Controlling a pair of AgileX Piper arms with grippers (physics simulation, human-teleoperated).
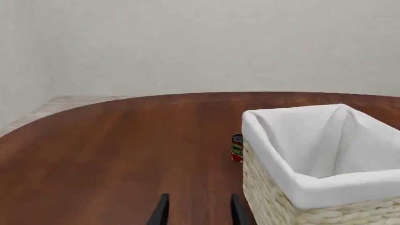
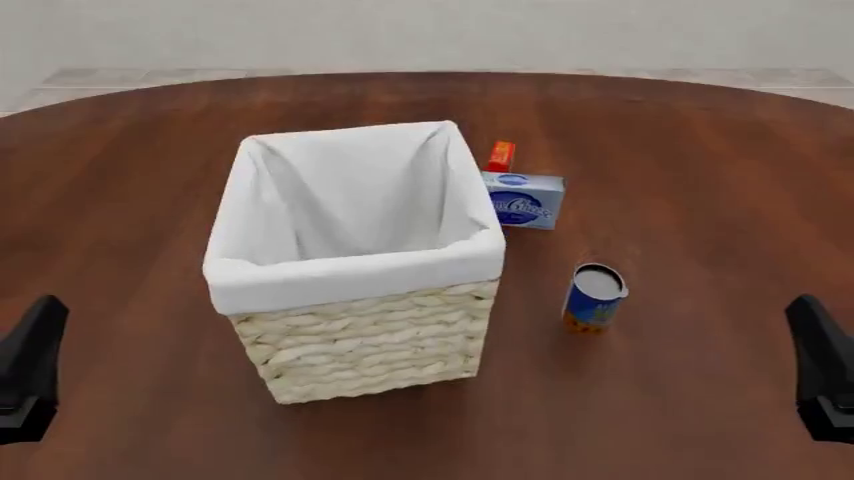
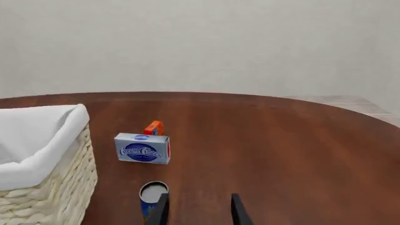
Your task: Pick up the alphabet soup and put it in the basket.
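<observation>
The alphabet soup, a small blue can with a silver top, stands upright on the table just right of the basket, a large cream wicker one with a white liner. In the right wrist view the soup sits close ahead of my right gripper, just beside one fingertip, and the gripper is open and holds nothing. My left gripper is open too, over bare wood beside the basket. In the front view only dark tips of the left gripper and right gripper show at the lower corners.
A blue-white box stands behind the soup, near the basket's far right corner, with a small orange-red box just behind it. Both show in the right wrist view: blue-white box, orange-red box. The round wooden table ends at a far edge.
</observation>
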